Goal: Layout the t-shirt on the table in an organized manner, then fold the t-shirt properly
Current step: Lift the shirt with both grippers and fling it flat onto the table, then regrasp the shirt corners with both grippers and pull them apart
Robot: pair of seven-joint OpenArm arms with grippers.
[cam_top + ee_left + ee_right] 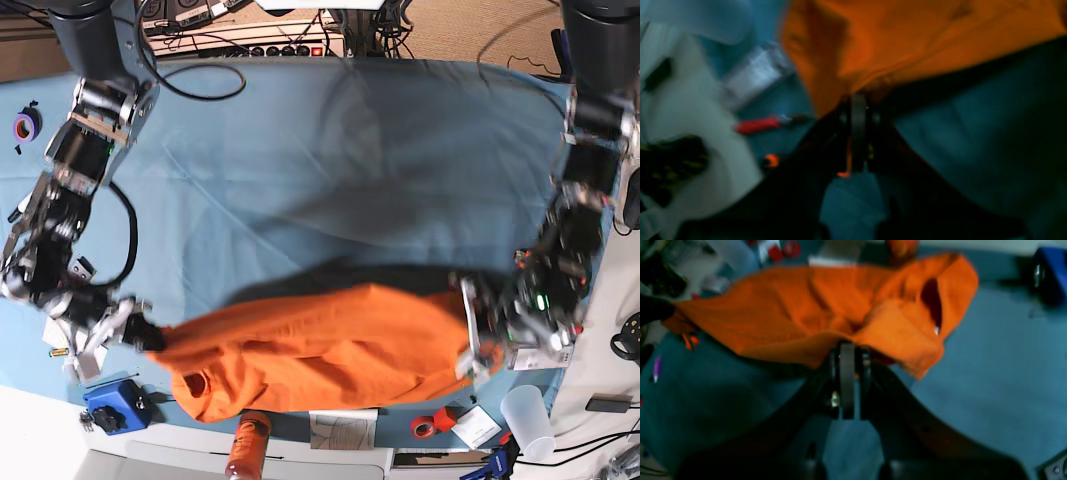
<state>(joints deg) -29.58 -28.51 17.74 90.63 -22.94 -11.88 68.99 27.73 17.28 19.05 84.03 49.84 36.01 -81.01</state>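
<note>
The orange t-shirt point(330, 345) hangs stretched between my two grippers, just above the near part of the teal table point(350, 170), and casts a shadow behind it. In the base view my left gripper point(472, 345), on the right, is shut on one end of the shirt. My right gripper point(150, 336), on the left, is shut on the other end, near the neck opening point(195, 383). The left wrist view shows the shut left gripper point(858, 100) pinching the t-shirt point(907, 40) at its hem. In the right wrist view the right gripper point(846, 348) pinches the t-shirt point(790, 313) beside the neck hole point(932, 303).
Along the near table edge stand a blue box point(112, 405), an orange bottle point(247, 445), a paper sheet point(340, 428), a red tape roll point(430, 425) and a plastic cup point(527, 415). A purple tape roll point(25, 125) lies far left. Cables and a power strip point(270, 45) line the far edge.
</note>
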